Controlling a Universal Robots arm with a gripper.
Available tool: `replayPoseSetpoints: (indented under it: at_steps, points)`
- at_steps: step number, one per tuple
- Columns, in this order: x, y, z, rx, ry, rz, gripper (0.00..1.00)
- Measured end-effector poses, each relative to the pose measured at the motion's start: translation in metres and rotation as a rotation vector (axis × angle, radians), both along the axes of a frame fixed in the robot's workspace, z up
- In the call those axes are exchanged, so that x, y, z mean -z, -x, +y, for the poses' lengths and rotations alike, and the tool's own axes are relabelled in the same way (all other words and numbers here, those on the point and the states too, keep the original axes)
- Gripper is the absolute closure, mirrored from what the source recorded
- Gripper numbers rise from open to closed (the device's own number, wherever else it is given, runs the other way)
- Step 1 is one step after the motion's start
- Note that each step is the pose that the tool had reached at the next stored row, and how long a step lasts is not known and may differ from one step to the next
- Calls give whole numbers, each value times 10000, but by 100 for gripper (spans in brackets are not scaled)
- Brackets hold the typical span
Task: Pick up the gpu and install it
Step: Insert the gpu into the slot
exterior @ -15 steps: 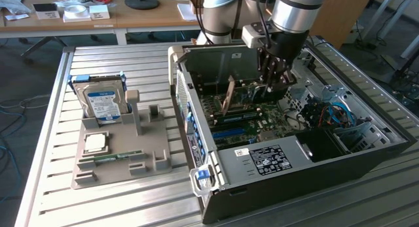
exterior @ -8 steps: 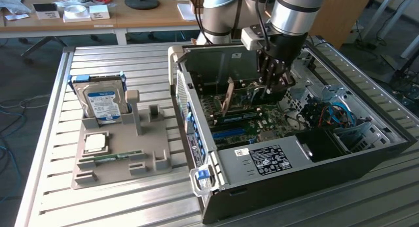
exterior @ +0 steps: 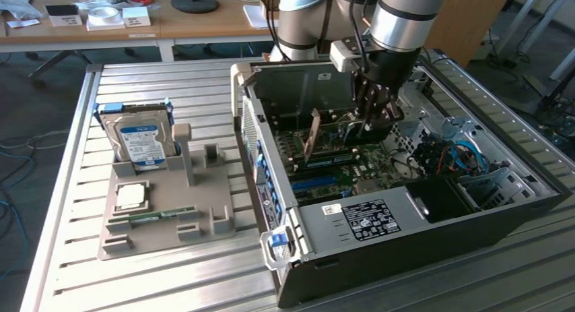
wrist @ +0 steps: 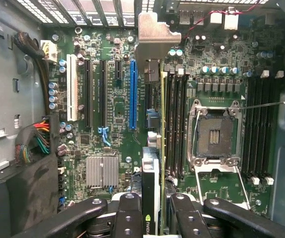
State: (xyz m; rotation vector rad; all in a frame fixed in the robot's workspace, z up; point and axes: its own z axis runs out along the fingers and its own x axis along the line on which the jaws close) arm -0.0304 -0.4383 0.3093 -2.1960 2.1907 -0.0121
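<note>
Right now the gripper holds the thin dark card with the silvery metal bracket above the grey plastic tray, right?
No. The gripper holds the thin dark card with the silvery metal bracket above the green motherboard inside the open black computer case, as the wrist view shows.

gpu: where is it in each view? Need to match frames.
Exterior view: gpu on edge inside the open case, at the gripper.
Wrist view: gpu edge-on between the fingers, bracket toward the vented rear wall.
Shared landmark: the blue slot on the motherboard beside it.
</note>
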Motion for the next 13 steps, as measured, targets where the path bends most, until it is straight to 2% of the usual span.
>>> replayPoseSetpoints:
  at_steps: [13]
  points:
    - [3, 59, 0, -1, -3, -1, 73]
